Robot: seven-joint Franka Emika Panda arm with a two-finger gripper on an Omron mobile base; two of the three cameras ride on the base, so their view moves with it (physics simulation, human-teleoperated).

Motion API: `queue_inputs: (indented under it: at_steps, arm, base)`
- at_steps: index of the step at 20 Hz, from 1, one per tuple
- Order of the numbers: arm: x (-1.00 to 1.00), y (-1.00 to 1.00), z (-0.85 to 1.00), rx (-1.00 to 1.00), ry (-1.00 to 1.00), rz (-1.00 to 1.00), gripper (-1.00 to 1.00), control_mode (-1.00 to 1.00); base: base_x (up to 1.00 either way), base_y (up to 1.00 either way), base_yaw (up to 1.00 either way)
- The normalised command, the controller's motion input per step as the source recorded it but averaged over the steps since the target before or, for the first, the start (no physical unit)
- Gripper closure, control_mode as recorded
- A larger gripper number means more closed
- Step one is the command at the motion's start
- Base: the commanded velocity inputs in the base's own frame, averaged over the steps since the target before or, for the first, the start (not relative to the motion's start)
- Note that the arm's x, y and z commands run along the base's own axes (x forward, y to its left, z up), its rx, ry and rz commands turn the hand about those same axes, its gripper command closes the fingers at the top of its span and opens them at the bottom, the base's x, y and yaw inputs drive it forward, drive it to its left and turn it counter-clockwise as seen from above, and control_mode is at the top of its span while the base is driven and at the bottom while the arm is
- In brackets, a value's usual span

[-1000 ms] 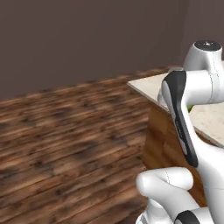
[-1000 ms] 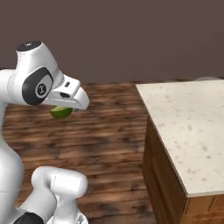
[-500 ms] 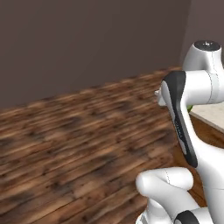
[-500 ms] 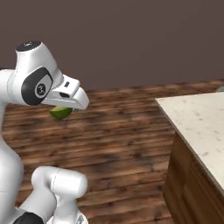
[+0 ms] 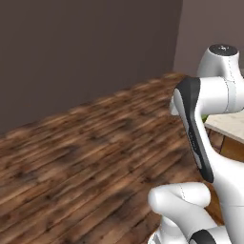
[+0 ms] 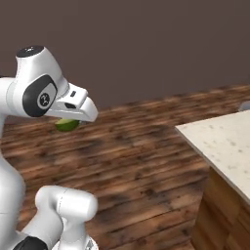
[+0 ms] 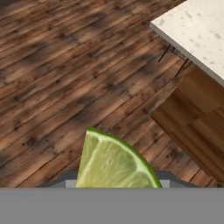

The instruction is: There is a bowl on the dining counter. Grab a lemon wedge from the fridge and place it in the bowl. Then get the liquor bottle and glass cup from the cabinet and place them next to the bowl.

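Lemon wedge, green-yellow with pale flesh (image 7: 114, 162), clamped between gripper (image 6: 73, 119) fingers; carry step. Beige speckled stone dining counter (image 6: 222, 144) ahead-right of fingers: next, reach bowl.

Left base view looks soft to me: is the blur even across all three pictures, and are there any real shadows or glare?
Left base view: floor planks smeared and soft, arm edges crisper. Right base view: similar softness on the floor; dining counter evenly lit, no glare. Hand view: lemon wedge fairly sharp, held at the gripper, floor grain clearer; dark patches on the floor, no crisp shadows.
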Motion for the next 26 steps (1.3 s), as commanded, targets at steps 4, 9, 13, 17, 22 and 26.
queue_inputs:
  at_steps: [4, 9, 13, 17, 22, 26]
  arm:
    - [0.00, 0.00, 0.00, 0.00, 0.00, 0.00, 1.00, 1.00]
    - [0.00, 0.00, 0.00, 0.00, 0.00, 0.00, 1.00, 1.00]
    - [0.00, 0.00, 0.00, 0.00, 0.00, 0.00, 1.00, 1.00]
    - [0.00, 0.00, 0.00, 0.00, 0.00, 0.00, 1.00, 1.00]
    - [0.00, 0.00, 0.00, 0.00, 0.00, 0.00, 1.00, 1.00]
    - [0.00, 0.00, 0.00, 0.00, 0.00, 0.00, 1.00, 1.00]
  base:
    - [1.00, 0.76, -0.49]
    - [0.99, 0.76, -0.55]
    - [0.94, 0.79, -0.58]
    - [0.93, 0.84, -0.59]
    - [0.90, 0.92, -0.57]
    - [0.84, 1.00, -0.51]
